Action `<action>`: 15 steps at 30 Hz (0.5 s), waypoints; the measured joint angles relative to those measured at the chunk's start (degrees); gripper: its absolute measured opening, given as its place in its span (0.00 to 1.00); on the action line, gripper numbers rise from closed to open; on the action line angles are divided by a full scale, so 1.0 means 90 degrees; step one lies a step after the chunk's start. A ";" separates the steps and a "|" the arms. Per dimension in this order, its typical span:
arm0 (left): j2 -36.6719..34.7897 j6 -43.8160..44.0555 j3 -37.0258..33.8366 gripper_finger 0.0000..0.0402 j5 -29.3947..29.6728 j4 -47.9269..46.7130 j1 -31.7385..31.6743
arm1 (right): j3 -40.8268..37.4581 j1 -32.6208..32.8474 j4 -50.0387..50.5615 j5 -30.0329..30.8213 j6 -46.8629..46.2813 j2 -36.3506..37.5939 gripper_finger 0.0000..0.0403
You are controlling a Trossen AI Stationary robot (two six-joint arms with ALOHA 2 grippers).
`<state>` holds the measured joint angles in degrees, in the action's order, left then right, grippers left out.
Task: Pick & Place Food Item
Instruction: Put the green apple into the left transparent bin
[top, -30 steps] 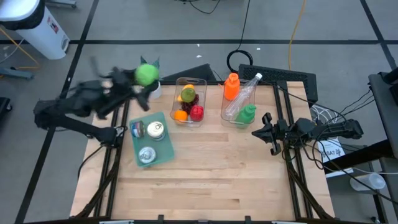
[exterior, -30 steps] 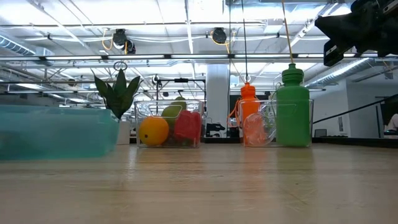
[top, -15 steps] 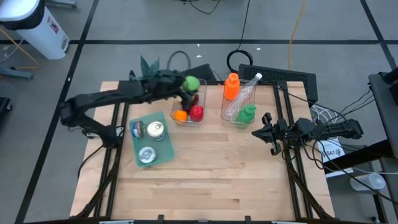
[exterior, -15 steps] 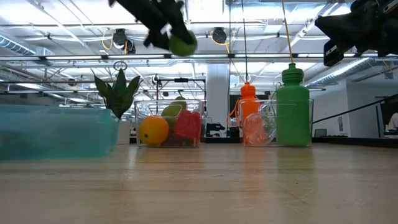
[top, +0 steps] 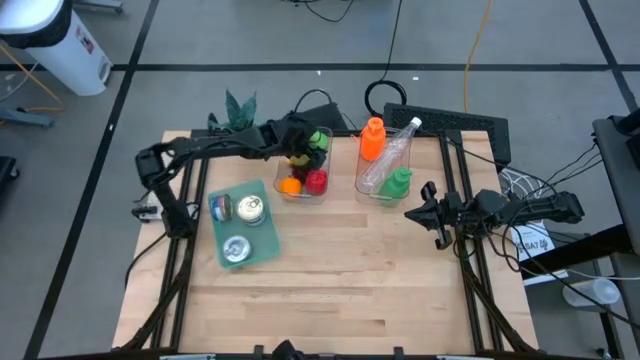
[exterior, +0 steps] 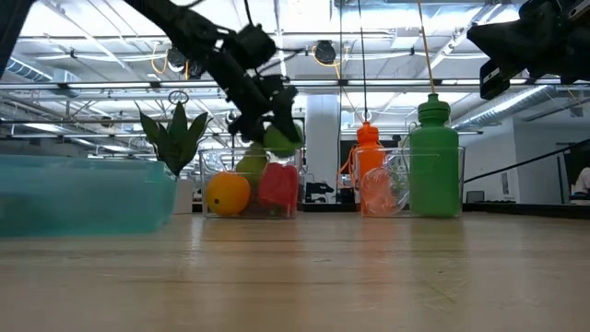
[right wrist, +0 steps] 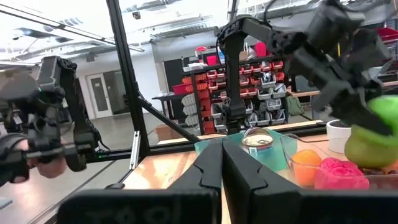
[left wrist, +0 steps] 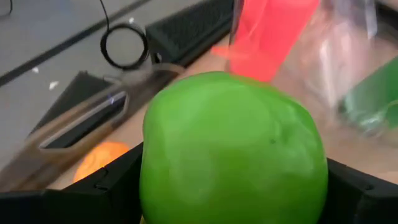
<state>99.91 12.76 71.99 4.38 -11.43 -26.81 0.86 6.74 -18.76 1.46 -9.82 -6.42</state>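
Left claw: the left gripper sits over the top edge of the clear fruit bin, at about 11 o'clock on the table; its fingers pinch a green apple from both sides.
Green apple: the green apple is held at the bin's rim level in the low view, just above the fruit inside, and fills most of the left wrist view.
Fruit bin: it holds an orange, a red fruit beside it, and a yellow-green fruit behind them.
Right claw: the right gripper waits near the table's 3 o'clock edge, well apart from the bin; its fingers are pressed together with nothing between them.
Bottle bin: a second clear bin at 1 o'clock holds an orange bottle, a clear bottle lying tilted, and a green bottle.
Teal tray: a teal tray at 9 o'clock carries three cans.
Plant: a small potted plant stands just off the table's far left corner, at about 11 o'clock.
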 joint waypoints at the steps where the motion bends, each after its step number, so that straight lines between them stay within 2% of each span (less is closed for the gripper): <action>1: 0.0091 -0.0027 0.0000 0.80 -0.0019 -0.0007 -0.0030 | 0.0000 -0.0002 0.0007 0.0002 0.0000 0.0000 0.00; 8: 0.0574 -0.0050 0.0000 0.78 0.0026 -0.0026 -0.0116 | 0.0000 -0.0002 0.0019 0.0001 0.0001 0.0000 0.00; 15: 0.0627 -0.0072 0.0000 0.80 0.0255 -0.0125 -0.0132 | 0.0001 0.0000 0.0019 0.0002 0.0044 0.0000 0.00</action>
<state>105.56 12.12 71.99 6.67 -12.56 -28.00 0.87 6.74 -18.58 1.48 -9.43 -6.42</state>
